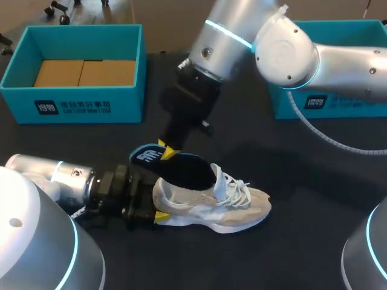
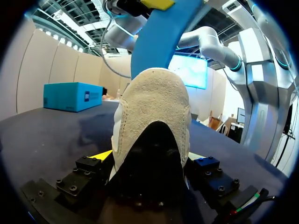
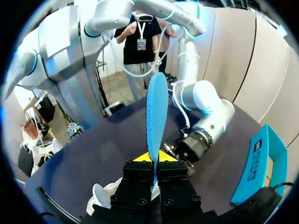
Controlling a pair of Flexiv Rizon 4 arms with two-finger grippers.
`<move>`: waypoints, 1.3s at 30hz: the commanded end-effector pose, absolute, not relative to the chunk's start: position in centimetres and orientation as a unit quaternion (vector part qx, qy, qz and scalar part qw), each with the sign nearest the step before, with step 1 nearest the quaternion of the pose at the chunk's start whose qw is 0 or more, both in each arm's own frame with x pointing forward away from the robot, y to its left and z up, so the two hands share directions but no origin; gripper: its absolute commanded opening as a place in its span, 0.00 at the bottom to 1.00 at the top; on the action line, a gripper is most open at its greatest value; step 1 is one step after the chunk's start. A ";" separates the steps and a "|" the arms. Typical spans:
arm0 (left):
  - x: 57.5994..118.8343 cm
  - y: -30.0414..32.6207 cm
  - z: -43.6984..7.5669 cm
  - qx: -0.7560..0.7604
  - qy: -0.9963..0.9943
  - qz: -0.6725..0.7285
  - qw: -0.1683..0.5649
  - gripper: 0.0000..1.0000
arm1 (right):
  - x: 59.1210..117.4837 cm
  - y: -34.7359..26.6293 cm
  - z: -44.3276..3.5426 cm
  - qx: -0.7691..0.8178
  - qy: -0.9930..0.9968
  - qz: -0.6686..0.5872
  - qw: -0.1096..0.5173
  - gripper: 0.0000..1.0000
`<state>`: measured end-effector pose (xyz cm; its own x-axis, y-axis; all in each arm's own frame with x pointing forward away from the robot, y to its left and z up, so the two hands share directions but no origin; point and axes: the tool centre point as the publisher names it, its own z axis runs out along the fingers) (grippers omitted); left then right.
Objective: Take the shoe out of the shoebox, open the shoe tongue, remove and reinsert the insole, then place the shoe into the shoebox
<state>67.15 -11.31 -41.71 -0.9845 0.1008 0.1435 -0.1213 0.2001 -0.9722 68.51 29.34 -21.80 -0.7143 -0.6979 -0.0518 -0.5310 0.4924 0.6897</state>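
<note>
The left gripper [image 1: 155, 197], at lower left, is clamped on the heel of the shoe [image 1: 233, 208]. The shoe stands on its sole on the table [image 1: 302, 241], just below centre. Above its opening slants the insole [image 1: 145, 156], pinched at its heel end by the right gripper [image 1: 166, 151]. One box [image 1: 72, 106] sits upper left and a second box [image 1: 344, 106] upper right.

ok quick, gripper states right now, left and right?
left gripper: shut on the shoe, clamped at the heel.
right gripper: shut on the insole, which is pinched between its yellow tips.
</note>
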 end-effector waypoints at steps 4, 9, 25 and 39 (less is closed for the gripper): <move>67.1 -11.4 -41.7 0.007 -0.770 0.632 0.087 0.00 | 68.7 28.6 -17.1 0.358 -0.857 -0.364 0.074 0.00; 67.1 -11.4 -41.7 0.007 -0.770 0.632 0.087 0.00 | 69.5 28.5 -13.8 0.355 -0.845 -0.396 0.055 0.00; 67.1 -11.4 -41.7 0.007 -0.770 0.632 0.087 0.00 | 69.6 28.5 -13.8 0.347 -0.848 -0.398 0.051 0.00; 67.1 -11.4 -41.7 0.007 -0.770 0.632 0.087 0.00 | 69.7 27.1 -7.3 0.305 -0.842 -0.444 0.008 0.00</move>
<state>67.16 -11.31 -41.72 -0.9845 0.1007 0.1436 -0.1213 0.2002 -0.9722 70.13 28.14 -7.49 -0.8079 -0.5347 -0.2478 -0.5072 0.4167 0.7544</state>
